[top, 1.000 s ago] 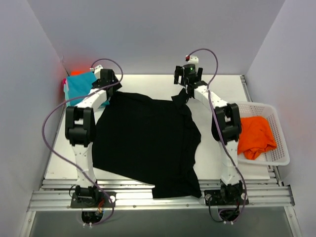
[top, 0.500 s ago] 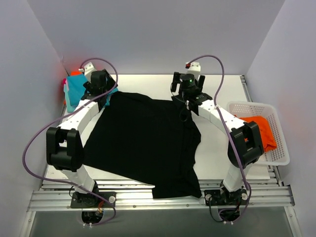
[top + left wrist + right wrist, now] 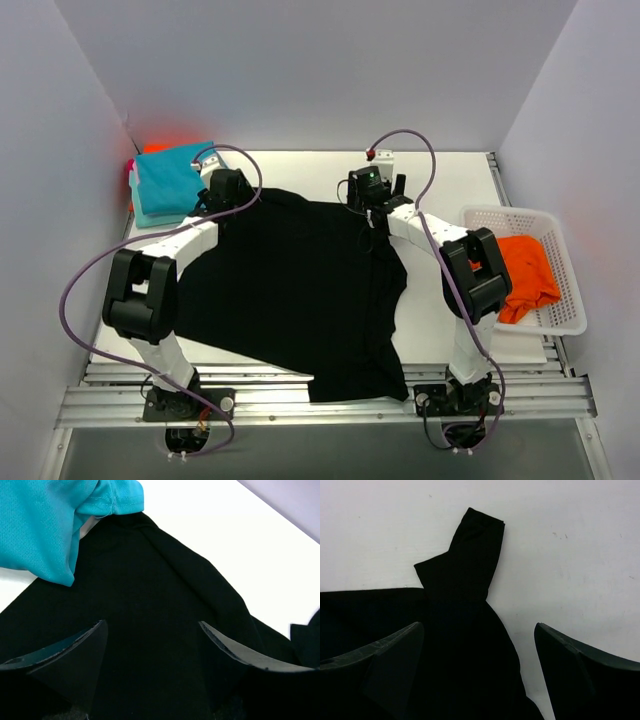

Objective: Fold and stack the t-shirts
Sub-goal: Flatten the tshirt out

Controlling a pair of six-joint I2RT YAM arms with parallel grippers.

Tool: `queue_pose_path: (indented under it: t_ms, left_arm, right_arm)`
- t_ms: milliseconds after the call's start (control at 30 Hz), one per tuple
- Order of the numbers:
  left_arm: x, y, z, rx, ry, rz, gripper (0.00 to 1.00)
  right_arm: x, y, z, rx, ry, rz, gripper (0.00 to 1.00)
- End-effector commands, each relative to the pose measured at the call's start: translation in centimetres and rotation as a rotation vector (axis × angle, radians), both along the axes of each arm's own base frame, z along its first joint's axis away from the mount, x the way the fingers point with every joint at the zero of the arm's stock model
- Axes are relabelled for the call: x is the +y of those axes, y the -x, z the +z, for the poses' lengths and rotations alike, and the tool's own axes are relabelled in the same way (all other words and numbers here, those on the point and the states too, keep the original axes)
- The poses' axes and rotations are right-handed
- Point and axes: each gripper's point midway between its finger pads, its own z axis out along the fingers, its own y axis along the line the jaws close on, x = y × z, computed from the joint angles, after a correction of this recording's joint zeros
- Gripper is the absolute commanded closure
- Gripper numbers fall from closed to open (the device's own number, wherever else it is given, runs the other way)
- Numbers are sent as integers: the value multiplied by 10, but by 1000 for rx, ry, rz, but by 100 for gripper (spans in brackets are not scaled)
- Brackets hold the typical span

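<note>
Left pincer [image 3: 151,624] and right pincer [image 3: 479,625] now sit lower, jaws apart, at top corners of black t-shirt [image 3: 290,285]; shirt lies flat mid-frame on surface [image 3: 455,183], long axis running top to lower right.

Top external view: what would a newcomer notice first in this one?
A large black t-shirt lies spread across the middle of the table, with the left gripper and the right gripper both open over its far edge. A bright orange t-shirt sits in the white basket at the right, and a folded teal t-shirt lies in the far left corner.
</note>
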Motion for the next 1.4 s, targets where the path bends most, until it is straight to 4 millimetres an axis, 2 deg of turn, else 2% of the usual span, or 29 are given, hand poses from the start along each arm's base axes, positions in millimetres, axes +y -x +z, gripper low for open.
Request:
queue_pose_path:
  t_ms: [0,233,400,533,667,900,1000,1067,1100,1200,1267,1300,1367]
  left_arm:
    - [-4,-10,1,-44,35,-4,20]
    - [-6,-8,-15,-21,46,-13,21]
    - [-6,-7,-23,-15,52,-12,22]
    - [-7,-8,-30,-6,59,-14,22]
    - [-7,-8,-40,10,60,-15,23]
    - [-3,-8,-42,10,67,-9,23]
    - [-3,-9,-44,13,70,-10,23]
    - [-3,-10,-47,14,73,-11,23]
    - [-3,-9,-48,17,72,-10,24]
    - [-3,-11,-54,20,74,-9,24]
    - [-3,-12,-56,24,74,-10,24]
    - [-4,-12,-58,29,75,-13,24]
    - [-4,-14,-61,32,76,-14,24]
  right_arm:
    - [9,-4,-2,-1,-6,-12,12]
    - [17,-3,-28,52,8,-2,14]
    - [25,-1,-33,64,12,11,15]
    - [22,0,-40,75,31,0,17]
    - [22,-2,-46,84,41,-2,23]
    - [20,-3,-58,113,61,-9,29]
    - [18,-4,-58,113,69,-18,37]
    - [14,-4,-60,116,80,-30,47]
    - [12,-4,-61,117,83,-34,56]
    - [7,-6,-62,117,88,-49,70]
    - [4,-8,-59,112,87,-59,73]
    - [3,-9,-58,110,88,-61,80]
    - [-5,-11,-54,106,97,-85,83]
